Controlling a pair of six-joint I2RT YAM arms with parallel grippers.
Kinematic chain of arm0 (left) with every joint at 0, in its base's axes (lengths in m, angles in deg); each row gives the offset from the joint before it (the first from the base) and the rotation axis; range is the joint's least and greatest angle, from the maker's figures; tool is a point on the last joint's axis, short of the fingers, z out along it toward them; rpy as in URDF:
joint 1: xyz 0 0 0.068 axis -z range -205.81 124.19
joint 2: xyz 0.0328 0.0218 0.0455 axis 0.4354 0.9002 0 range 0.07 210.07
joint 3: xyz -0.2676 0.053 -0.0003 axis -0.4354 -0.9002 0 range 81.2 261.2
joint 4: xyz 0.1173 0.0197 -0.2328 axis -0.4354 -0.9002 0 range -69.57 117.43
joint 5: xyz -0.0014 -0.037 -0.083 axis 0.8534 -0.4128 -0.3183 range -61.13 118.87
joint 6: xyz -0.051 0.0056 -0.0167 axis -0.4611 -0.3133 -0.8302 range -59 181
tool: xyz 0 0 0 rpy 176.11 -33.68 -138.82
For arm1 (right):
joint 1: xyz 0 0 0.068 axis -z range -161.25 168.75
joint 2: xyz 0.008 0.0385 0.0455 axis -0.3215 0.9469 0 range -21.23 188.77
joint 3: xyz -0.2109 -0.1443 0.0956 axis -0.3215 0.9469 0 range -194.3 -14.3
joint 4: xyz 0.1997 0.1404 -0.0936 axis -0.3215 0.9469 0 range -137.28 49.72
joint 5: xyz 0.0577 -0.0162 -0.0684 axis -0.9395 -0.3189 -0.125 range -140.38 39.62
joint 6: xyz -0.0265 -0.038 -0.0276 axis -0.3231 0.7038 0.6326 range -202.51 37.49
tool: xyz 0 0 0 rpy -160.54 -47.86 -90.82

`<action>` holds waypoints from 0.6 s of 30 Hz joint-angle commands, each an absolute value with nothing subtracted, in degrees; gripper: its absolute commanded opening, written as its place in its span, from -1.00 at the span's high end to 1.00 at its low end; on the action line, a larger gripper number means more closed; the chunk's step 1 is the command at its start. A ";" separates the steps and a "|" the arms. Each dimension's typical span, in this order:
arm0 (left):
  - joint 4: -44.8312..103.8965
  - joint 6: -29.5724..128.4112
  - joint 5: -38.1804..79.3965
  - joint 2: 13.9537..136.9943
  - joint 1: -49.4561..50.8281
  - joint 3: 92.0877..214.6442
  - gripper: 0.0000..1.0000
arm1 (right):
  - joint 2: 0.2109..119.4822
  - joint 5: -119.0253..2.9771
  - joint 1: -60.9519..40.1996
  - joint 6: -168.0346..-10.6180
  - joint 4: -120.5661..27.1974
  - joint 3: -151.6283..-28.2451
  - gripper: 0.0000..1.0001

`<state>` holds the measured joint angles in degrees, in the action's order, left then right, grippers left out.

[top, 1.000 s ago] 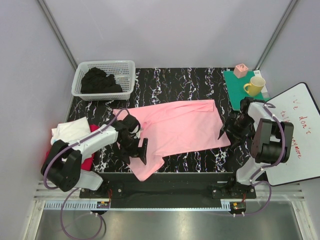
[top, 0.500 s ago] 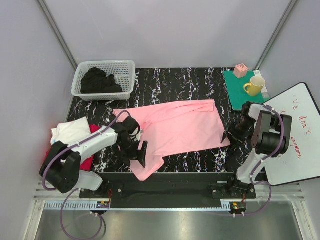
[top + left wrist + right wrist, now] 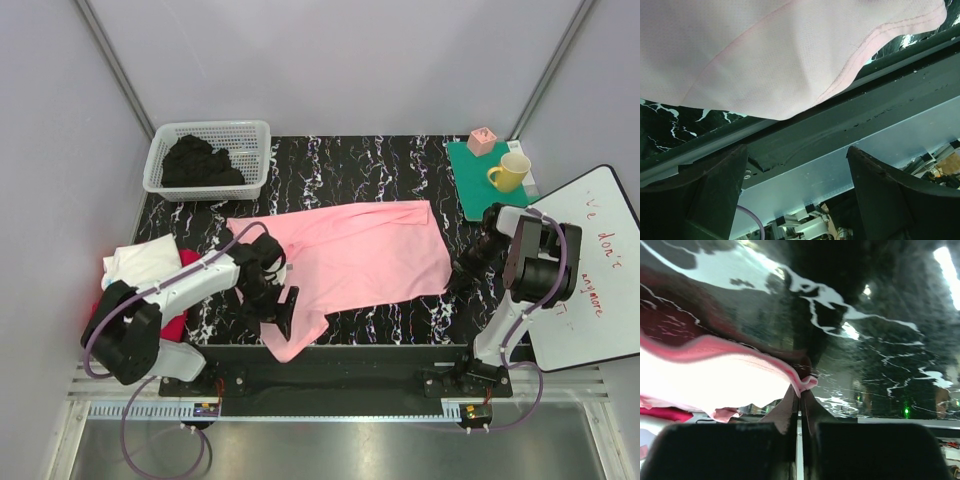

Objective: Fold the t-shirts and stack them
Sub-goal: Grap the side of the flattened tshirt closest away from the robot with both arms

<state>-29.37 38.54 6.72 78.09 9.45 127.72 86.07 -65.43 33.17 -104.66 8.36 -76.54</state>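
My left gripper (image 3: 797, 165) stands with its fingers wide apart and holds nothing. Above it in the left wrist frame is the light pink cloth t-shirt (image 3: 765, 55), with a fold hanging past the near table edge. Only that view shows the overhang closely.

My right gripper (image 3: 800, 390) is closed together at the hem corner. The top view hides this contact, so I cannot tell whether cloth is caught.

The pink t-shirt lies mid-frame on the black marbled table (image 3: 340, 160), its long axis running left to right and dipping toward lower left.

At left, a white cloth t-shirt (image 3: 140, 262) rests on a magenta-red one (image 3: 178, 322). At upper left, a white lattice plastic basket (image 3: 255, 150) holds black t-shirts (image 3: 200, 160). At upper right are a green mat (image 3: 468, 195) and a yellow mug (image 3: 510, 172).
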 commanded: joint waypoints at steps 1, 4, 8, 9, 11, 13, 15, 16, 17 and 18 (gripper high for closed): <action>-28.91 39.03 4.70 80.57 11.27 131.99 -0.70 | 87.84 -69.01 32.99 -104.31 2.20 -78.98 1.00; -27.94 37.71 4.79 83.47 13.38 135.50 -0.71 | 88.63 -71.03 32.99 -104.05 2.29 -80.65 1.00; -27.77 38.05 4.79 90.13 18.29 140.78 -0.72 | 89.33 -71.21 32.99 -103.08 3.17 -81.98 1.00; -27.77 38.41 4.70 91.46 19.35 141.74 -0.72 | 89.42 -71.13 32.99 -102.73 3.26 -82.15 1.00; -28.20 39.46 5.31 95.33 22.43 144.91 -0.68 | 89.59 -71.39 32.99 -102.55 3.35 -82.07 1.00; -29.87 40.34 7.94 98.49 24.97 148.67 -0.65 | 89.77 -71.82 32.99 -102.38 3.43 -81.89 1.00; -30.84 40.52 8.91 99.82 25.95 150.45 -0.54 | 89.86 -72.09 32.99 -102.38 3.43 -81.98 1.00; -31.19 40.61 10.22 100.69 26.65 151.50 -0.47 | 89.86 -72.27 32.99 -102.37 3.43 -82.15 1.00; -31.72 40.61 11.02 101.14 26.92 151.94 -0.41 | 89.95 -72.35 32.99 -102.20 3.43 -82.24 1.00; -32.68 40.70 11.98 101.40 27.27 152.21 -0.41 | 90.03 -72.53 32.99 -102.20 3.35 -82.42 1.00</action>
